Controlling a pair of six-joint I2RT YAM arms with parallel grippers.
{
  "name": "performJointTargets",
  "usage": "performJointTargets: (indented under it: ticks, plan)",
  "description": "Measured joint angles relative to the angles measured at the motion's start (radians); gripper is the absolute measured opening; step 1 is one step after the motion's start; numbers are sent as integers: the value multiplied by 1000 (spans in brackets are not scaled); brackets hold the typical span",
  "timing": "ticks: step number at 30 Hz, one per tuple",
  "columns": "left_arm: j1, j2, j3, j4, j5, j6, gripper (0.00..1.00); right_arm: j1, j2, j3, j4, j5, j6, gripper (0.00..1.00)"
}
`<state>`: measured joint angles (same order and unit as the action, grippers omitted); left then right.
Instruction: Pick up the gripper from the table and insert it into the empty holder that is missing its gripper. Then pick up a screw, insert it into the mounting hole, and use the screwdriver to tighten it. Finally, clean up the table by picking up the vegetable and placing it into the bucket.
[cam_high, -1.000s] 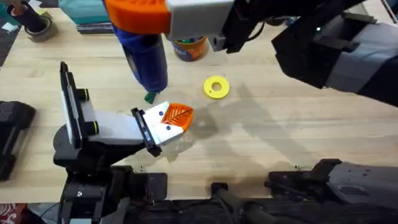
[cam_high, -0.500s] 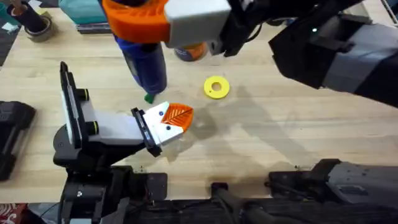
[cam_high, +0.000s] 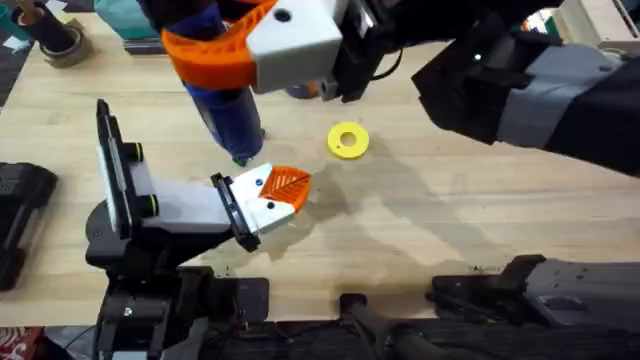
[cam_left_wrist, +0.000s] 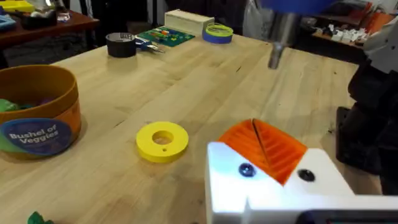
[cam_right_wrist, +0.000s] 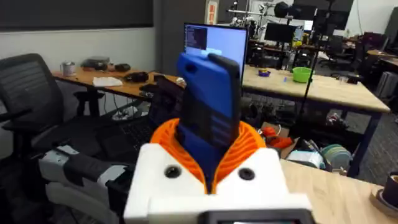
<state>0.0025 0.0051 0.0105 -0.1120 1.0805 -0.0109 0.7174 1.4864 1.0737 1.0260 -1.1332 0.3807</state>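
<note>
My right gripper (cam_high: 240, 50) reaches across the table and is shut on the blue screwdriver (cam_high: 228, 105), bit pointing down. The right wrist view has the screwdriver (cam_right_wrist: 208, 118) clamped between the orange pads (cam_right_wrist: 249, 146). Its metal bit (cam_left_wrist: 277, 43) hangs just beyond my left gripper (cam_left_wrist: 264, 146), which is shut, its two orange wedges pressed together on white mounts. A blue screw head (cam_left_wrist: 247, 169) sits in one mount. The green vegetable (cam_high: 240, 157) peeks out under the screwdriver. The brown bucket (cam_left_wrist: 59, 93) stands beside a yellow disc (cam_left_wrist: 162, 140). A loose gripper and an empty holder are out of view.
A black tape roll (cam_left_wrist: 121, 45), a blue tape ring (cam_left_wrist: 217, 32) and a green board (cam_left_wrist: 163, 36) lie at the table's far side. The yellow disc (cam_high: 347, 140) sits right of the screwdriver. The right arm's dark body (cam_high: 520, 80) spans the upper right.
The right gripper with the screwdriver has shifted toward the table's near side and sunk a little, its lower end staying near the left gripper's tip. The left arm has stayed still.
</note>
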Motion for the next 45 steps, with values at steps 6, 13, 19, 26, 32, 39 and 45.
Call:
performJointTargets:
  ticks: [6, 13, 19, 26, 32, 39, 45]
  plan:
    - [0, 0, 0, 0, 0, 0, 6, 0, 0, -17, 0, -2, -8, 24]
    - [0, 0, 0, 0, 0, 0, 6, 0, 0, -43, 0, -2, -23, 23]
    - [0, 0, 0, 0, 0, 0, 6, 9, 0, -58, 0, -2, -46, 23]
    - [0, 0, 0, 0, 0, 0, 6, 18, 0, -74, 0, -2, -60, 23]
    - [0, 0, 0, 0, 0, 0, 6, 18, 3, -76, 1, -2, -68, 23]
    - [0, 0, 0, 0, 0, 0, 6, 22, 39, -77, 7, -2, -73, 23]
    - [0, 0, 0, 0, 0, 0, 6, 25, 43, -77, 10, -2, -75, 23]
